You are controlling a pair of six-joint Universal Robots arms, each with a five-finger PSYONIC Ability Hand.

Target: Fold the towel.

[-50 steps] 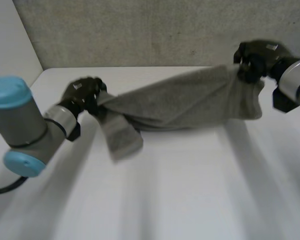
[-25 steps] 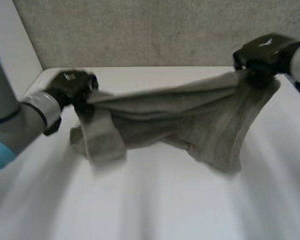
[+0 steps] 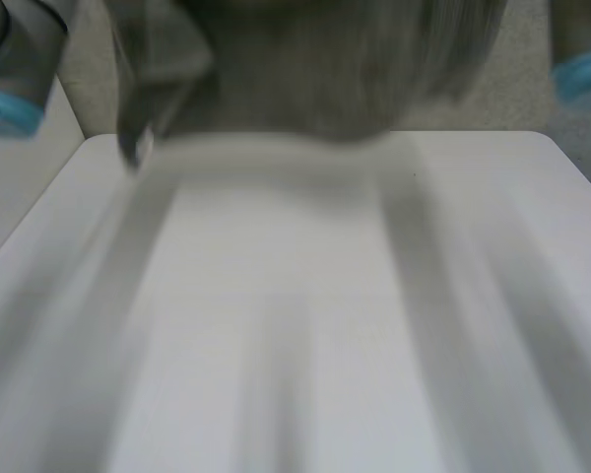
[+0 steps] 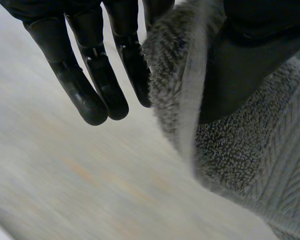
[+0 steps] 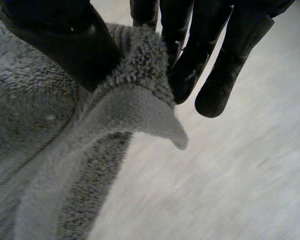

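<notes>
— Where's the towel point(image 3: 305, 79)?
— High above the surface point(image 3: 295, 345), left hand point(image 4: 90, 75) and right hand point(image 5: 200, 50) each pinching an edge, thumb to fingers.
— Soft, floppy stuff; I'd say the corners are the best hold.

Both hands have gone up and taken the towel point(image 3: 305, 69) with them. A second ago it sagged as a narrow band between the left hand point(image 4: 90, 65) and the right hand point(image 5: 200, 55), low over the worktop point(image 3: 295, 325). Half a second ago it had opened out, with a flap drooping below the right hand. Now it hangs as a broad sheet, its lower edge clear of the worktop's far end. The left arm point(image 3: 20, 59) and right arm point(image 3: 581, 74) are raised too.
</notes>
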